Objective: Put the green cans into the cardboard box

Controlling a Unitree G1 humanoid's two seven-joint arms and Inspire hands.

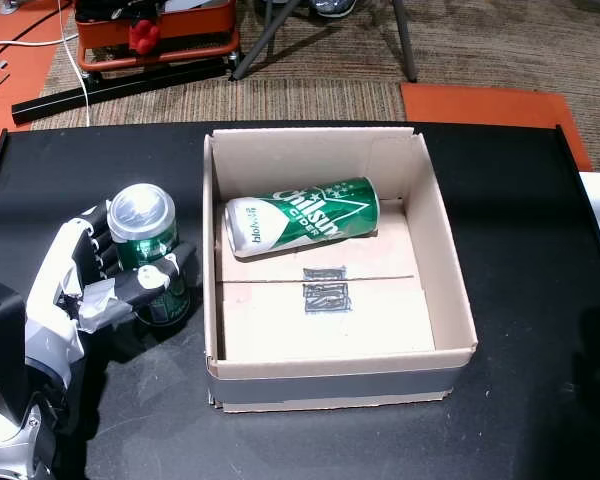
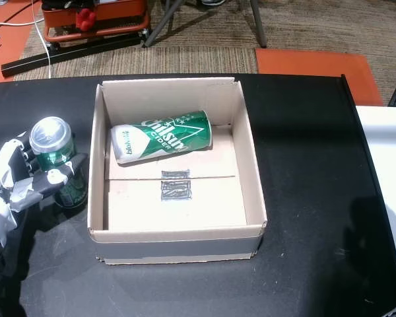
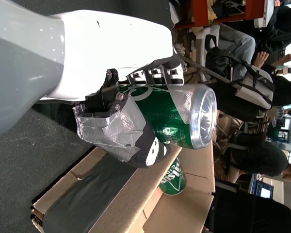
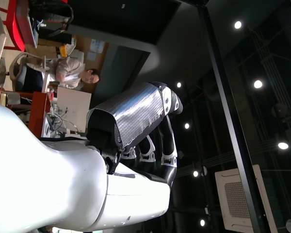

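Black table (image 1: 520, 250) carries a cardboard box (image 1: 442, 262) (open-topped) and an upright green can (image 1: 150, 250)

My head views look down, sharing cardboard box (image 1: 440, 350) (image 2: 251, 231); left wrist close, sideways; right wrist ceilingward.

- An upright green aluminium can with a silver top (image 1: 152, 250) stands on the black table, just beside the left outer wall of the box.
- A second green and white can with a printed label (image 1: 302, 216) lies on its side inside the box, near the far wall.
- The open square cardboard box (image 1: 448, 290) sits on the table, flaps gone.
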